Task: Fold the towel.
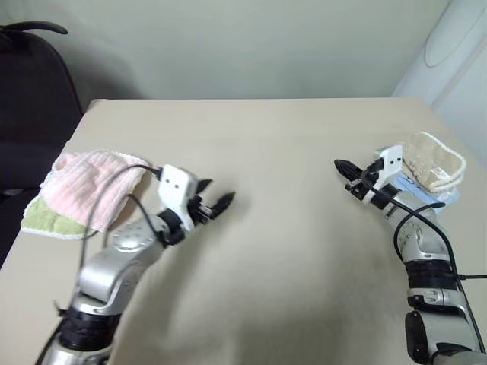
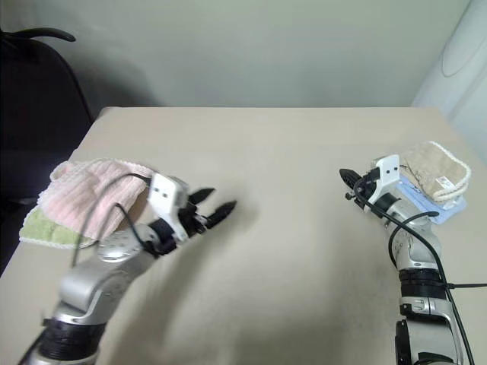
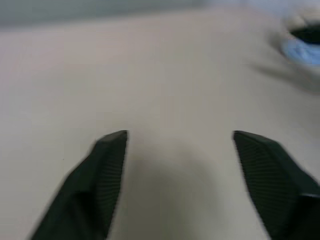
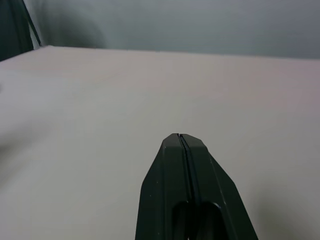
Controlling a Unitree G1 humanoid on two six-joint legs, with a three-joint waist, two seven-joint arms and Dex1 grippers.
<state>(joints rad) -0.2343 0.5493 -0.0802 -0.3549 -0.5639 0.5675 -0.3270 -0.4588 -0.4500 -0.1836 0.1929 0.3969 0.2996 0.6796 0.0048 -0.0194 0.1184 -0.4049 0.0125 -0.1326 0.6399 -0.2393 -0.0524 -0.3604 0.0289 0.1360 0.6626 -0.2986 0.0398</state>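
The pale pink ribbed towel (image 1: 90, 186) lies bunched at the table's left edge, resting partly on a light green cloth (image 1: 44, 219). My left gripper (image 1: 218, 193) hovers over bare tabletop just right of the towel, apart from it. In the left wrist view its two black fingers (image 3: 107, 165) stand spread with nothing between them. Over on the right, my right gripper (image 1: 340, 165) is shut and empty, pointing toward the table's middle; its fingers (image 4: 180, 150) are pressed together.
A beige towel with white trim (image 1: 434, 162) sits on a light blue item (image 1: 447, 199) near the right edge, just behind my right wrist. A dark chair (image 1: 30, 91) stands beyond the table's left side. The beige tabletop (image 1: 281, 251) stretches between the arms.
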